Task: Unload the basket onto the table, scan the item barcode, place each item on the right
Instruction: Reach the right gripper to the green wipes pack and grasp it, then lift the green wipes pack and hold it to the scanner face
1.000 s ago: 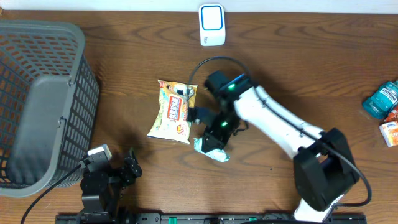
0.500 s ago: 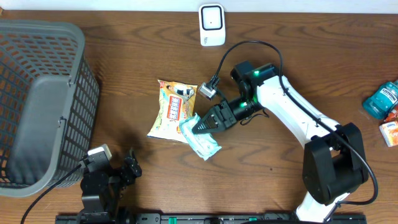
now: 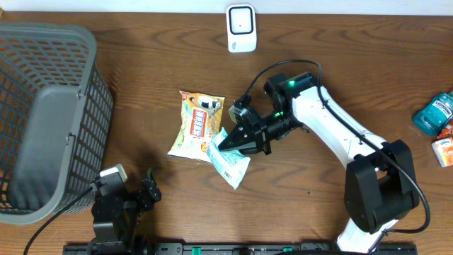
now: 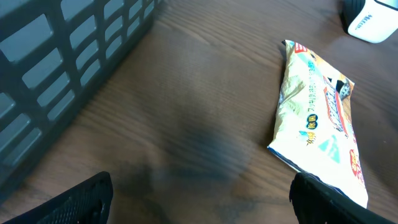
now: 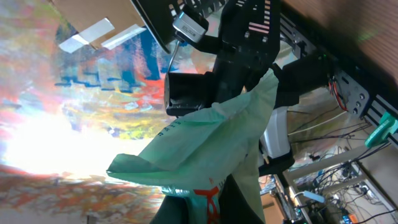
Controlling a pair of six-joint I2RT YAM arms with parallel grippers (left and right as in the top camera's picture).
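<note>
My right gripper [image 3: 228,144] is shut on a pale green packet [image 3: 231,163], which hangs above the table just right of a yellow snack bag [image 3: 197,125]. In the right wrist view the green packet [image 5: 214,140] fills the centre, pinched between the dark fingers of the gripper [image 5: 231,200], and the camera looks away from the table. The white barcode scanner [image 3: 241,28] stands at the table's far edge. My left gripper [image 3: 147,190] rests at the near left, open and holding nothing; its view shows the gripper [image 4: 202,205] over bare wood, with the snack bag [image 4: 320,134] ahead on the right.
A large grey mesh basket [image 3: 42,113] fills the left side, and its wall [image 4: 68,56] is close in the left wrist view. A blue bottle [image 3: 433,112] and an orange-white box [image 3: 444,151] lie at the right edge. A black cable arcs over the right arm.
My right arm has lifted the green packet off the table and turned the packet. The left arm has not moved.
</note>
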